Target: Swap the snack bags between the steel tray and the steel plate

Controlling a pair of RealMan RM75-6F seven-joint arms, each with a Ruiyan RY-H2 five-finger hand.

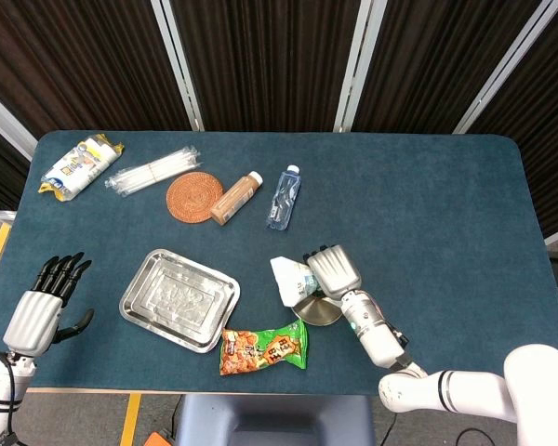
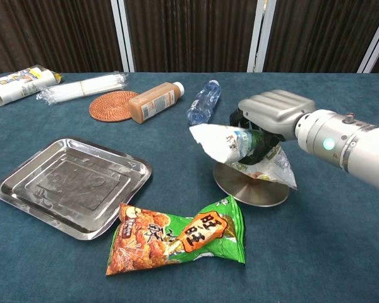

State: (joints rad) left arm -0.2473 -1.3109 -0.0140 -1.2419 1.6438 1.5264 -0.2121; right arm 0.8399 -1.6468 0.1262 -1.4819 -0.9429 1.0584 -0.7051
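Observation:
My right hand (image 2: 270, 115) (image 1: 334, 271) grips a white and green snack bag (image 2: 232, 142) (image 1: 289, 278) and holds it low over the round steel plate (image 2: 249, 190) (image 1: 321, 311). The rectangular steel tray (image 2: 69, 185) (image 1: 179, 299) lies bare at the left. An orange and green snack bag (image 2: 177, 239) (image 1: 263, 347) lies flat on the cloth near the table's front edge, between tray and plate. My left hand (image 1: 48, 308) hovers over the table's left front corner, fingers spread, holding nothing.
Behind the tray lie a woven coaster (image 2: 114, 105), a brown bottle (image 2: 154, 101) and a clear water bottle (image 2: 203, 102). A bundle of straws (image 2: 82, 88) and a wrapped packet (image 2: 20, 83) sit at the far left.

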